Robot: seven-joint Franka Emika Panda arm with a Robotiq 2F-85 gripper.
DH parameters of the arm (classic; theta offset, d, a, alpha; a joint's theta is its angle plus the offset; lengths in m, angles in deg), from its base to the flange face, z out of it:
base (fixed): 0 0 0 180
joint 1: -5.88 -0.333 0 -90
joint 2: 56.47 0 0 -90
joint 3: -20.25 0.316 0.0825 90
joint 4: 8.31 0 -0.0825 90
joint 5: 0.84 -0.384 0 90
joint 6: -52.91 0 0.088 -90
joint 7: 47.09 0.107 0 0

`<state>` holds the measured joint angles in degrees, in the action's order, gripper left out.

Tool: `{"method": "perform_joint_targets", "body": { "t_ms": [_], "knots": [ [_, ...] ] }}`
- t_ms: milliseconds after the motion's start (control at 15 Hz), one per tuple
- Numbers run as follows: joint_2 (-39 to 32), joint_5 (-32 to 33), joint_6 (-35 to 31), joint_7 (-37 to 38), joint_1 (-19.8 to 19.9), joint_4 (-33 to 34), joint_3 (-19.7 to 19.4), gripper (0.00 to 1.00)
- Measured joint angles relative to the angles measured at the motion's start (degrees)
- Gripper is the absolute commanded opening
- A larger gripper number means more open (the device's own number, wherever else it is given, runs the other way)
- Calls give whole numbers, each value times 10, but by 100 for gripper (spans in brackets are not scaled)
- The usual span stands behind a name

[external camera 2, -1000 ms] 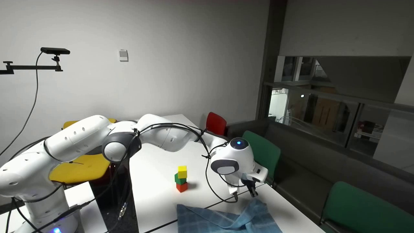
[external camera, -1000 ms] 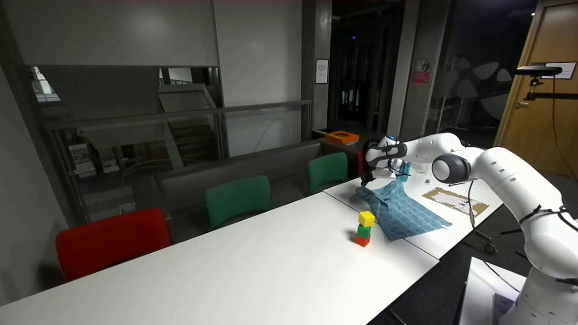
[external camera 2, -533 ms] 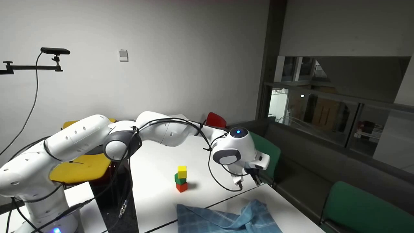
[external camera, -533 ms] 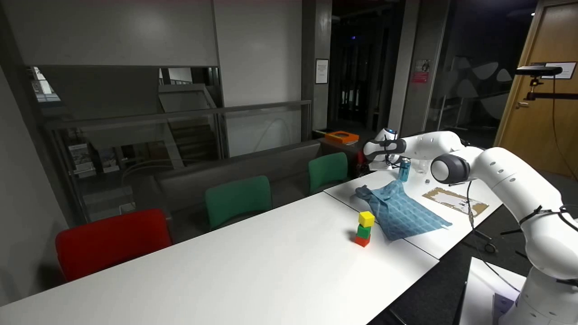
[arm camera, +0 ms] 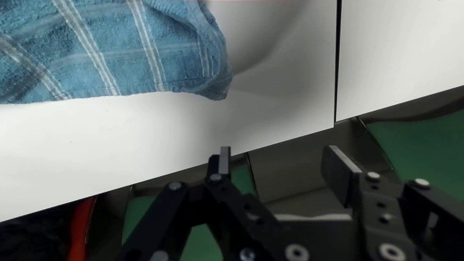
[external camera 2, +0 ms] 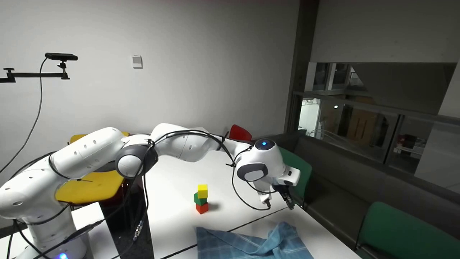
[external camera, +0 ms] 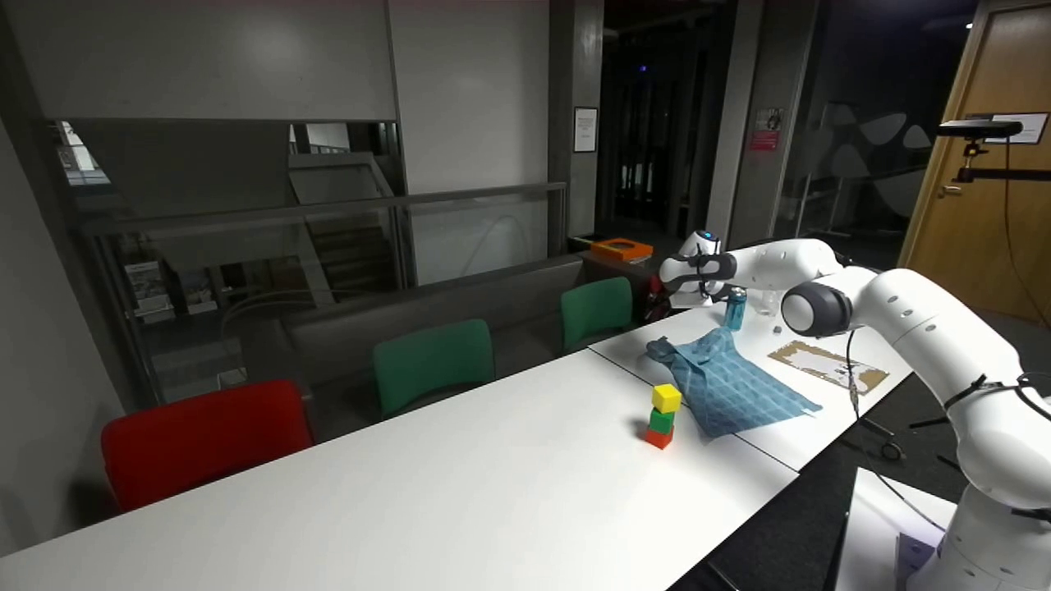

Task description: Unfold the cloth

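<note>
The blue checked cloth point(external camera: 731, 390) lies on the white table in both exterior views, mostly spread, with its far end bunched. In an exterior view a twisted fold crosses the cloth point(external camera 2: 233, 246), whose lower part is cut off by the frame. From the wrist view, one corner of the cloth point(arm camera: 145, 50) shows at top left, its edge curled over. My gripper point(arm camera: 281, 157) hangs above the table's edge, apart from the cloth. Its fingers point(arm camera: 224, 161) stand wide open with nothing between them. In an exterior view the gripper point(external camera 2: 289, 205) points downward just beyond the cloth's bunched end.
A stack of yellow, green and red blocks point(external camera: 662, 416) stands beside the cloth. A blue can point(external camera: 735, 309) is behind it, and a torn paper-covered board point(external camera: 829, 365) lies farther along. Green chairs point(external camera: 597, 310) line the table's long side. A seam point(arm camera: 338, 61) divides the tabletops.
The gripper has risen from close over the cloth's bunched end and shifted slightly toward the chair side. Most of that motion came in the earlier half second. The cloth has stayed where it was.
</note>
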<state>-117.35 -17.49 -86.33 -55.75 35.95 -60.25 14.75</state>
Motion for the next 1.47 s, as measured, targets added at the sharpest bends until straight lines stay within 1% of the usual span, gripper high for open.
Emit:
{"method": "perform_joint_targets", "body": {
  "t_ms": [400,867,1133,1200,1267,1333,1467],
  "knots": [
    [-7,-6,0,0,3,-7,0,100],
    [-37,-34,0,0,13,-9,21,100],
    [-47,-42,0,0,21,-9,23,100],
    [-48,-44,0,0,23,-9,23,75],
    [-48,-45,0,0,24,-9,23,74],
    [-48,-45,0,0,26,-9,23,68],
    [-48,-46,0,0,29,-9,27,53]
  ]
}}
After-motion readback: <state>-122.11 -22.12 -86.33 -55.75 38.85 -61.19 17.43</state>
